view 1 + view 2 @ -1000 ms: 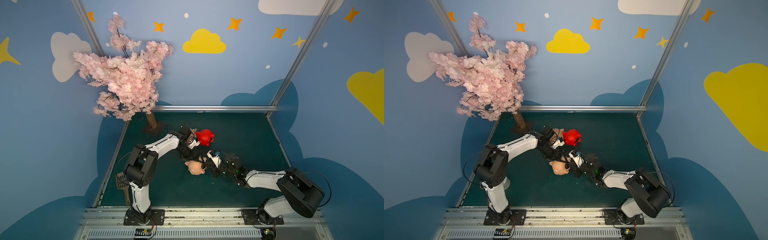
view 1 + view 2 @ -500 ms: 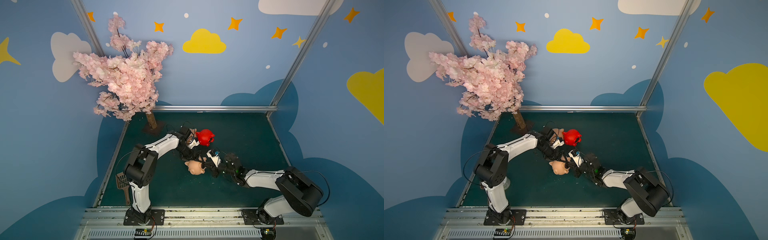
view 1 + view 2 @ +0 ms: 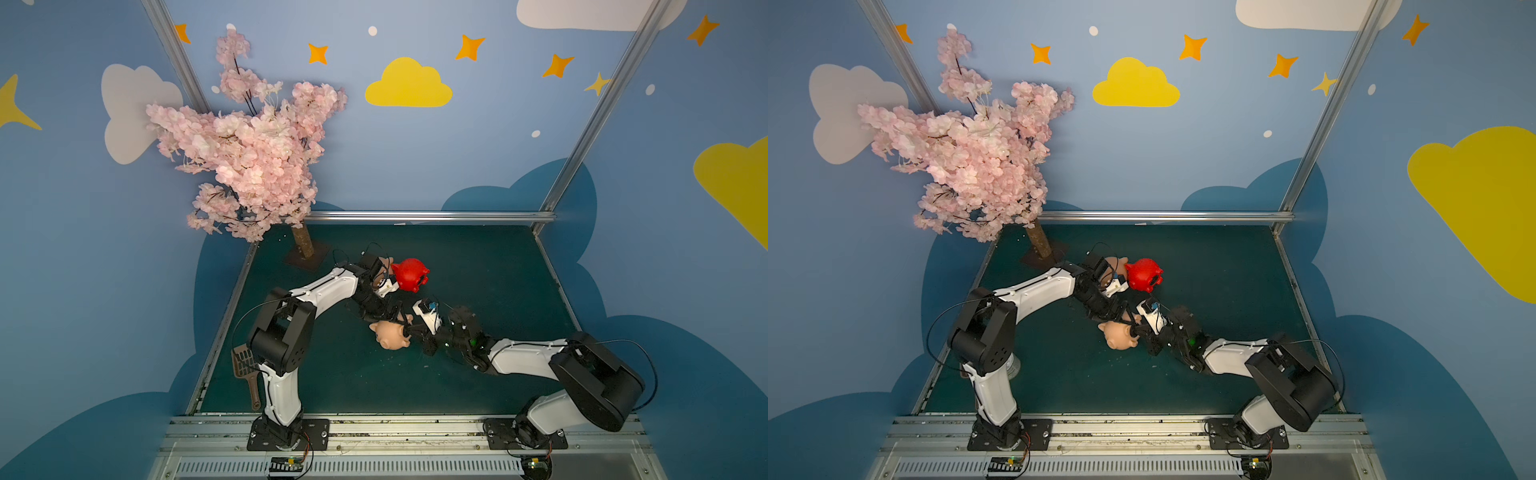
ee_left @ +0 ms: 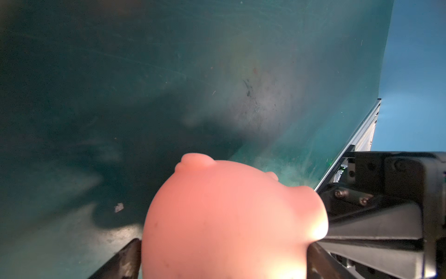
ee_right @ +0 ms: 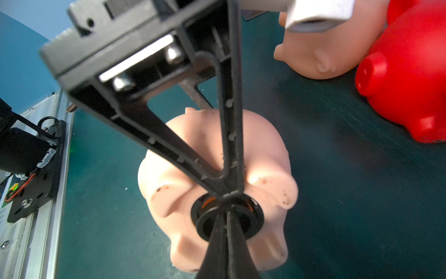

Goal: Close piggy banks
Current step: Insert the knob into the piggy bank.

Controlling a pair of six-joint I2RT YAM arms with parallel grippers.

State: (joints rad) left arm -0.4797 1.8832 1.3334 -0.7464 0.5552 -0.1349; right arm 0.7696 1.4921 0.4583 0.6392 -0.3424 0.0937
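A peach-pink piggy bank lies belly-up toward my right wrist camera, low over the green mat. My left gripper is shut on its body; a dark finger shows on either side. In the right wrist view a black round plug sits tilted in this pig's belly hole, orange showing behind it. My right gripper is shut, tips pressed into the plug's middle. The red piggy bank and a second peach-pink one stand close behind.
A pink blossom tree stands on a brown base at the mat's back left corner. A brown scoop lies just inside the mat's left edge beside my left arm. Metal rails border the mat.
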